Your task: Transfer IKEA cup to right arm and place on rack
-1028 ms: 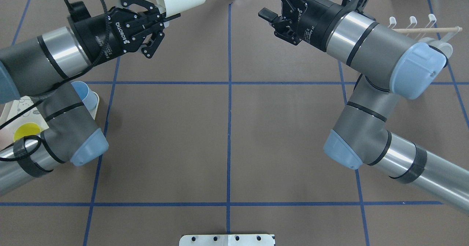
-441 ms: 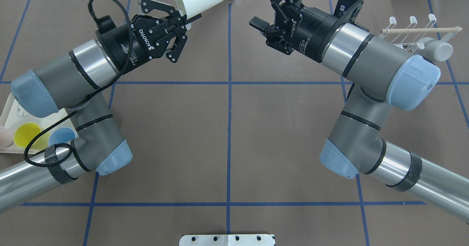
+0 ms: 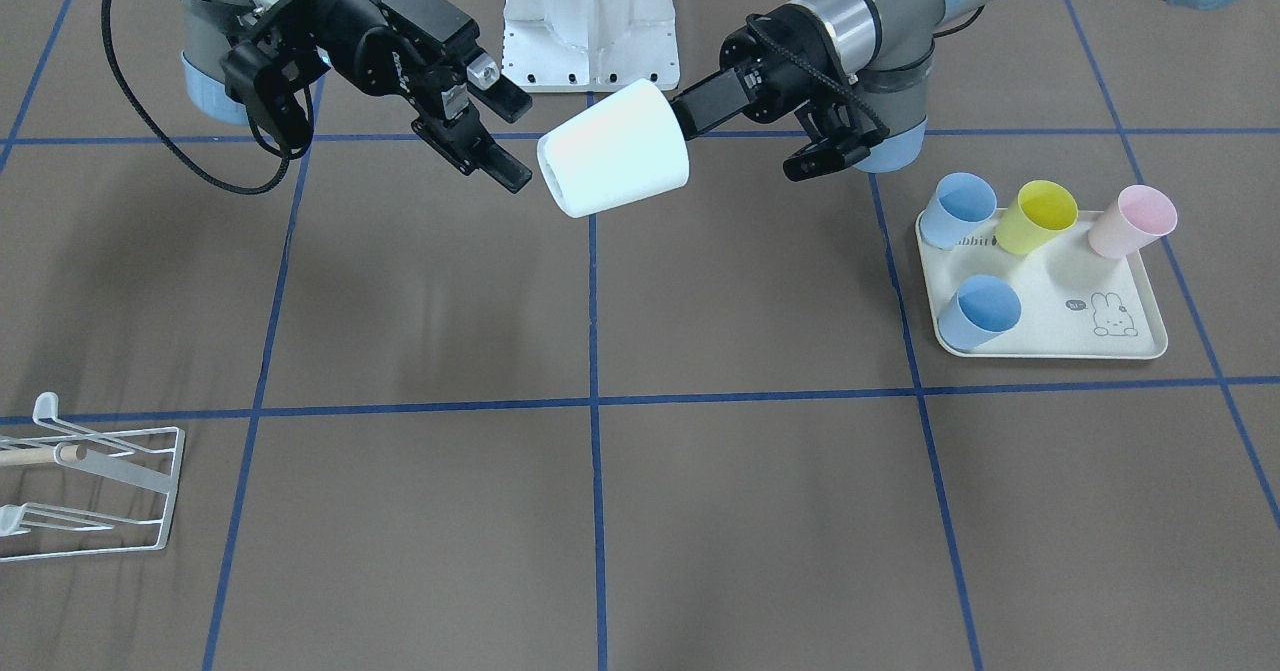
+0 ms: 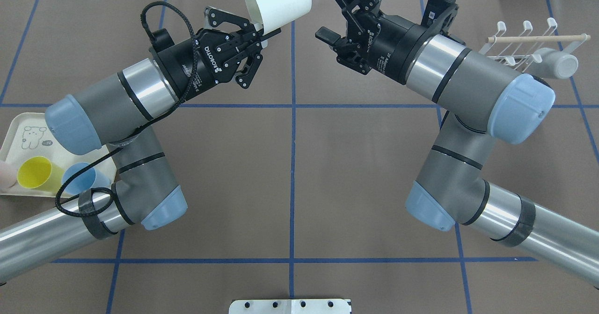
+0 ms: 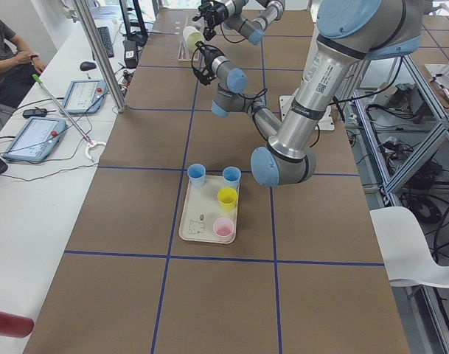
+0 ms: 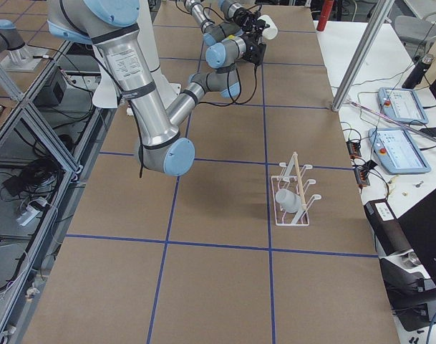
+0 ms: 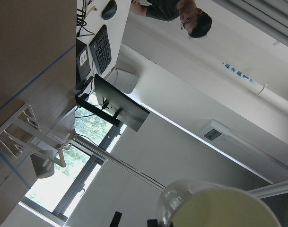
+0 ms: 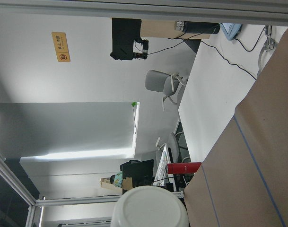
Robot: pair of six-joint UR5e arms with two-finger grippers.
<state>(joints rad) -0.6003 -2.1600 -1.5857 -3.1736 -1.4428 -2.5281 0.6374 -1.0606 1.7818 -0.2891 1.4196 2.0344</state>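
the white cup (image 3: 612, 149) hangs on its side above the desk (image 3: 700, 471), in the upper middle of the front-facing view, its base toward the frame's left and its mouth toward the right. the left arm's fingers (image 3: 692, 114) are clamped on the rim wall alone, apparently one inside the mouth and one outside, so the whole cup sticks out from a thin pinch. the right arm's fingers (image 3: 492, 162) are spread wide just beside the base, one high and one low, and not yet around the body. i cannot tell whether the lower tip touches it. the main danger, as i judge it, is in the exchange itself. a nudge from the incoming fingers could lever the cup in that rim pinch and twist it askew. if they close too near the base, the smooth wall, which seems to narrow that way, may squirt out of them. if the left fingers let go before the right have a firm hold, the cup falls to the desk. if the right fingers reach too deep, they may strike the left ones. the rack (image 4: 538, 38) stands well apart at the upper right of the overhead view. a pale mug (image 4: 559, 66) already sits on it, so a crooked grasp could cause a knock there.
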